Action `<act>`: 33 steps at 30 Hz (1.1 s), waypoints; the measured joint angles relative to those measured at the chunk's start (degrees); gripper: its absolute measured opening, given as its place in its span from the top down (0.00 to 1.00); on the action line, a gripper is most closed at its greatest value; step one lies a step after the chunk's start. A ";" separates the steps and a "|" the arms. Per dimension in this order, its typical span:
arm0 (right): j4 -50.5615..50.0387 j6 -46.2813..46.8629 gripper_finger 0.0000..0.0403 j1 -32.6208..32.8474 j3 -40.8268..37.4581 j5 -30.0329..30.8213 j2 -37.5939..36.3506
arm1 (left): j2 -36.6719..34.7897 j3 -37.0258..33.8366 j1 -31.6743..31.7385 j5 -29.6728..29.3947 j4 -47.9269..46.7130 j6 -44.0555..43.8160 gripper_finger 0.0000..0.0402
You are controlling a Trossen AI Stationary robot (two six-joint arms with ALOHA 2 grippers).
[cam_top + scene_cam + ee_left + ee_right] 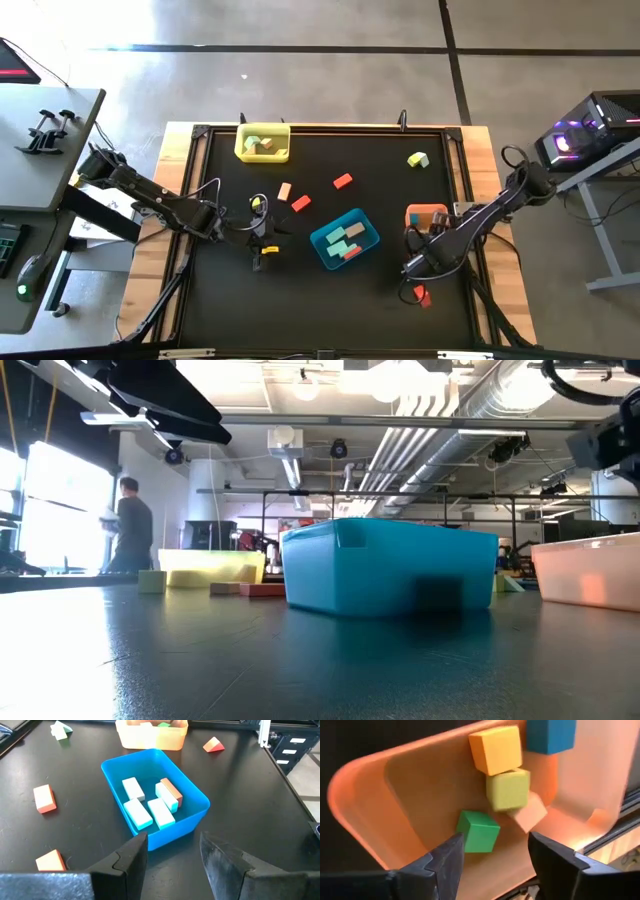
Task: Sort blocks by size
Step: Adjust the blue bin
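My left gripper [272, 240] is open and empty, just left of the blue tray [345, 238], low over the table; its own view shows the gap [172, 860]. The blue tray [155, 795] holds several pale bars and a tan one. My right gripper [492, 865] is open and empty over the orange tray [427, 217]. That tray holds orange [496, 749], blue [551, 735], lime [509, 789], green [478, 831] and tan [530, 814] cubes. Loose blocks lie on the mat: orange [285, 191], red [301, 203], red [343, 181], pale green [418, 159], red [421, 295].
A yellow tray [263, 143] with blocks stands at the far edge, left of centre. A small yellow piece [258, 203] lies near my left gripper. The table has a raised black frame [465, 150]. A person [125, 525] stands in the room beyond.
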 joint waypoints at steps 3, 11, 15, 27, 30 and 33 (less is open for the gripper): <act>-0.74 -0.64 0.46 0.31 2.51 2.54 0.00 | 0.00 0.00 0.00 -0.02 0.06 0.00 0.58; 10.99 -4.74 0.46 1.53 11.03 25.72 -0.09 | 0.00 0.00 0.00 0.00 0.30 0.02 0.58; 33.38 -21.37 0.46 -1.31 9.78 25.40 -0.07 | 0.00 0.00 0.00 0.00 0.31 0.02 0.58; 63.34 -53.09 0.50 -11.75 4.24 7.53 10.57 | 0.00 0.00 0.00 0.02 -0.02 0.03 0.58; 63.38 -53.29 0.57 -13.05 5.48 6.26 14.13 | 0.00 0.00 0.00 0.03 -0.02 0.02 0.58; 63.68 -51.89 0.67 -13.80 7.32 5.91 16.86 | 0.00 0.00 0.00 0.02 -0.02 0.02 0.58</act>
